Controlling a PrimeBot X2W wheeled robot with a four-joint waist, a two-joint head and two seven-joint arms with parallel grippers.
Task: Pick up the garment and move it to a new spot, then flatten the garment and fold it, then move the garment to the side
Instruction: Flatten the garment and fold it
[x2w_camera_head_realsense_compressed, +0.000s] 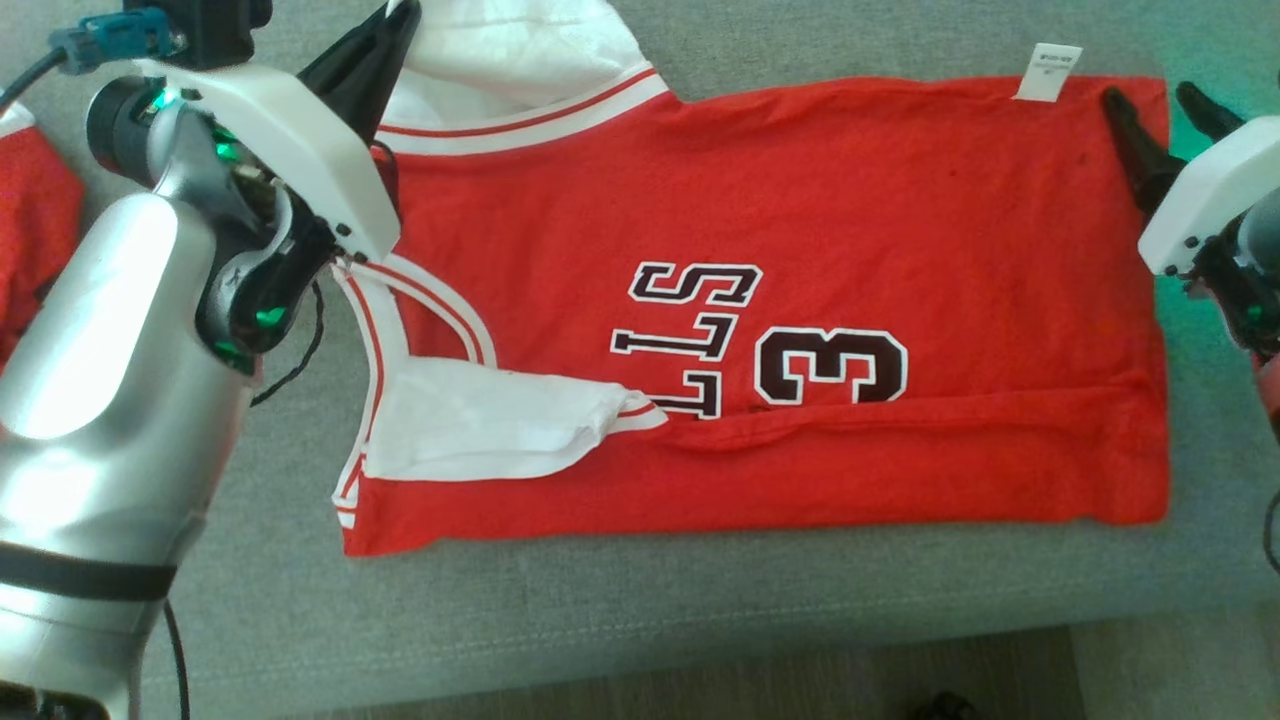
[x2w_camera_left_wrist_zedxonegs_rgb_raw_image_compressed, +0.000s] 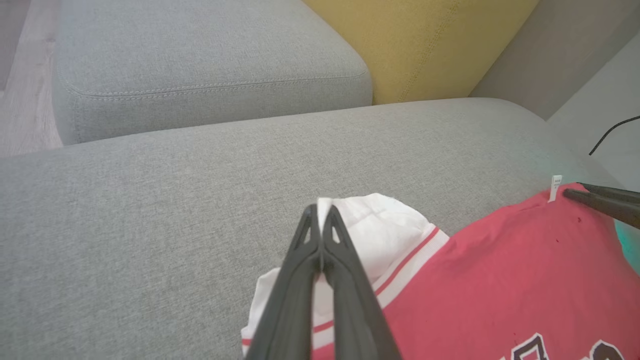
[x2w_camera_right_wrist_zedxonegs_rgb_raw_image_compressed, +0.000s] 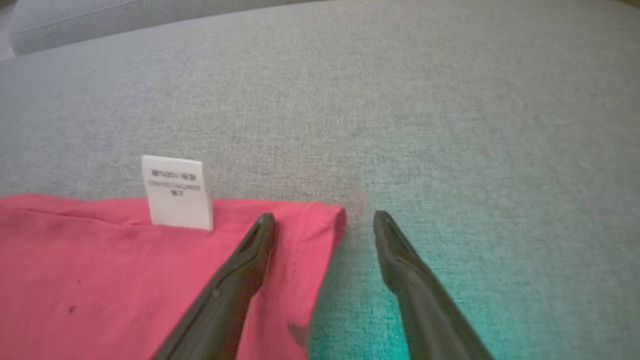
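The garment (x2w_camera_head_realsense_compressed: 800, 300), a red jersey with white trim and dark lettering, lies spread on the grey sofa cushion (x2w_camera_head_realsense_compressed: 700, 590), its near edge folded over. My left gripper (x2w_camera_head_realsense_compressed: 400, 15) is at its far left corner, shut on the white shoulder fabric (x2w_camera_left_wrist_zedxonegs_rgb_raw_image_compressed: 380, 225), which bunches up around the tips of my left gripper (x2w_camera_left_wrist_zedxonegs_rgb_raw_image_compressed: 320, 210). My right gripper (x2w_camera_head_realsense_compressed: 1148, 95) stands open at the far right corner. In the right wrist view my right gripper (x2w_camera_right_wrist_zedxonegs_rgb_raw_image_compressed: 324, 220) straddles that corner, one finger over the red cloth (x2w_camera_right_wrist_zedxonegs_rgb_raw_image_compressed: 100, 280), the other over the cushion. A white label (x2w_camera_right_wrist_zedxonegs_rgb_raw_image_compressed: 177, 192) sticks out beside it.
Another red cloth (x2w_camera_head_realsense_compressed: 30, 230) lies at the far left. Behind the garment are a second grey cushion (x2w_camera_left_wrist_zedxonegs_rgb_raw_image_compressed: 200, 60) and a yellow cushion (x2w_camera_left_wrist_zedxonegs_rgb_raw_image_compressed: 425, 45). The sofa's front edge and the floor (x2w_camera_head_realsense_compressed: 800, 680) run along the bottom.
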